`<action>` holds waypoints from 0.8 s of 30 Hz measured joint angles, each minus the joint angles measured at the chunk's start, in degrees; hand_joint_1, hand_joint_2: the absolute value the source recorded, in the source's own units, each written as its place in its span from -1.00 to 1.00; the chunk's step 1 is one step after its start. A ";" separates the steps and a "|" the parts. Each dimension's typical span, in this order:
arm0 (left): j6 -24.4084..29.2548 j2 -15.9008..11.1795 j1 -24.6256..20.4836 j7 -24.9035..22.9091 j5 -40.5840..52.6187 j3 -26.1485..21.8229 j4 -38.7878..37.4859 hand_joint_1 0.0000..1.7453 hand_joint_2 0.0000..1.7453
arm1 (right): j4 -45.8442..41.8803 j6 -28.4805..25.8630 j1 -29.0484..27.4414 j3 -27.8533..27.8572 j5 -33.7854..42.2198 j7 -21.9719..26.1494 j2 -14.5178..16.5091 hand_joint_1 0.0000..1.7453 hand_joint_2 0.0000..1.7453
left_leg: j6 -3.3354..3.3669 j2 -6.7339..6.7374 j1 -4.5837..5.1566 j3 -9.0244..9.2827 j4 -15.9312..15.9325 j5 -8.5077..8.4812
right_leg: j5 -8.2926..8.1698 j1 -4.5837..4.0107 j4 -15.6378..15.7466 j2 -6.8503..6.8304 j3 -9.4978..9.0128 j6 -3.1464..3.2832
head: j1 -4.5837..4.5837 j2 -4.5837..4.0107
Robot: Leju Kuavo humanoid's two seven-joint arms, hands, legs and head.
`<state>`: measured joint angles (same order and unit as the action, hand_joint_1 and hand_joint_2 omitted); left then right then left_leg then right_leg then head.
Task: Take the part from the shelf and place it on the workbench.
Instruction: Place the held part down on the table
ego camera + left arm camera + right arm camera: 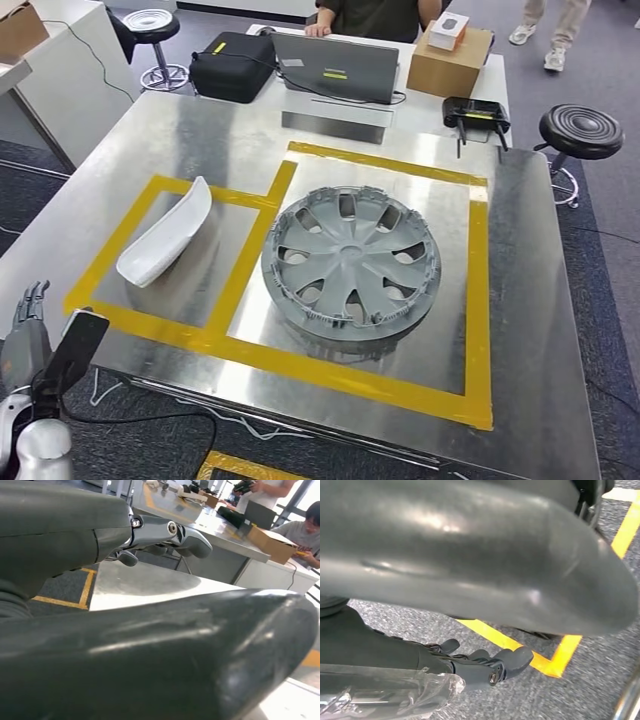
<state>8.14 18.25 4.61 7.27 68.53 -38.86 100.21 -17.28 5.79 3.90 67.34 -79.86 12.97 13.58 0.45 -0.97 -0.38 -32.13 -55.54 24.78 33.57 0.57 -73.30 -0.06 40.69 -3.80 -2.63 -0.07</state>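
In the head view, the left hand (26,325) at seven o'clock is cut off by the frame's edge, its fingers partly hidden behind a dark flat piece. The person (373,15) at twelve o'clock is cropped above the chest. In the left wrist view a thick grey thumb (162,655) hides much of the workbench (143,582). In the right wrist view, the clear wrap (388,692) is blurred, possibly plastic film.

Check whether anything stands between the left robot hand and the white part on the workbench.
Nothing visible does. The left robot hand sits beside the workbench, at its near left corner; only bare metal and yellow tape separate it from the white part. The wheel cover lies aside.
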 joint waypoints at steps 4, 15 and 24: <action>0.12 -0.01 0.01 0.01 -0.04 -0.05 0.00 -1.00 -1.00 | -0.21 -0.06 0.04 0.00 -0.29 -0.33 0.05 -1.00 -1.00 | -0.33 -1.81 0.24 -2.88 -0.11 -2.41 | -3.53 -0.37 6.17 1.77 -7.36 1.11 | -0.02 0.00; -0.10 -0.10 0.00 0.34 -1.16 -0.93 -0.08 -1.00 -1.00 | -0.71 -0.13 -0.10 -0.09 -1.34 -0.62 0.58 -1.00 -1.00 | -3.54 -0.27 -0.19 -9.02 -13.52 5.98 | -6.81 -0.12 17.18 -0.87 -10.87 3.80 | -0.89 0.00; -5.87 0.00 -1.92 2.95 -12.30 -5.67 -5.03 -1.00 -1.00 | -1.16 -0.12 0.24 -0.10 -2.28 -0.62 0.48 -1.00 -1.00 | -3.16 4.79 -1.06 3.45 -0.16 3.01 | -9.78 -0.31 15.57 -7.22 -6.92 1.04 | -1.26 0.00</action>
<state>2.27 18.25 2.69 10.22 56.23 -44.53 95.18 -18.44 5.67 4.14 67.24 -82.14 12.35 14.06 -2.71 3.82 -1.43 -28.68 -55.70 27.78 23.79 0.26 -57.72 -7.28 33.77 -2.76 -3.89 -0.07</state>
